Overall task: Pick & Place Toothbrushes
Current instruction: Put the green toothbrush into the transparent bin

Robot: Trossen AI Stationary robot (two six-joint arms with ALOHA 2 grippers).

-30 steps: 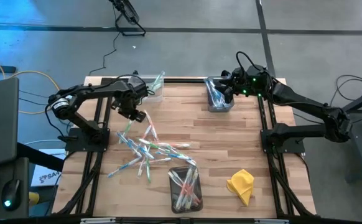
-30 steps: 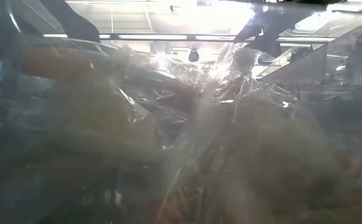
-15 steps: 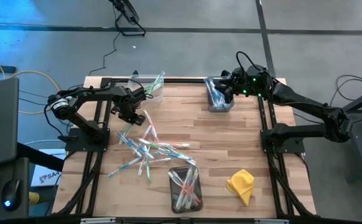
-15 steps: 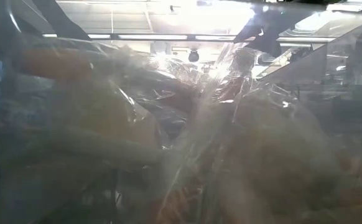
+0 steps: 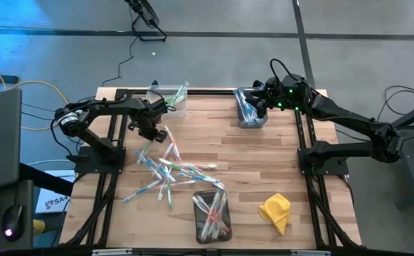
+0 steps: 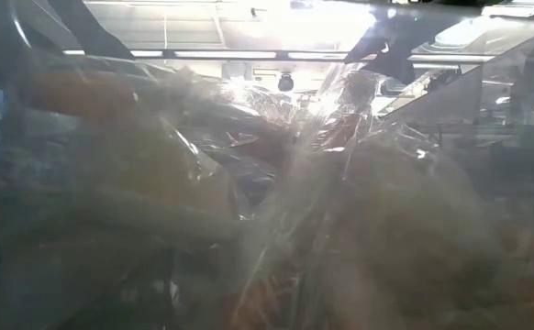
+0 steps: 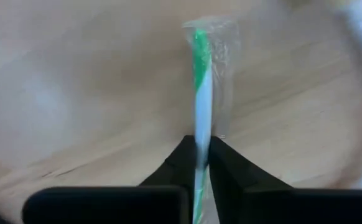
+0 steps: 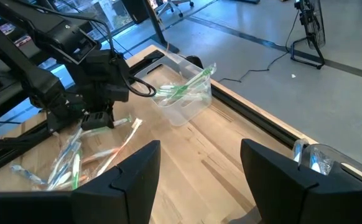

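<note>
Toothbrushes (image 5: 170, 171) lie tangled in a loose heap on the left half of the desk (image 5: 257, 167), so each must be teased out singly. The left gripper (image 5: 155, 132) sits at the heap's far edge, its fingers closed on one green-striped toothbrush (image 7: 199, 93) in its wrapper, gripped near its middle so it will lift clear. The right gripper (image 5: 257, 99) waits with fingers spread over the far bin (image 5: 250, 119), which already holds brushes. Two other bins look like sorting spots.
</note>
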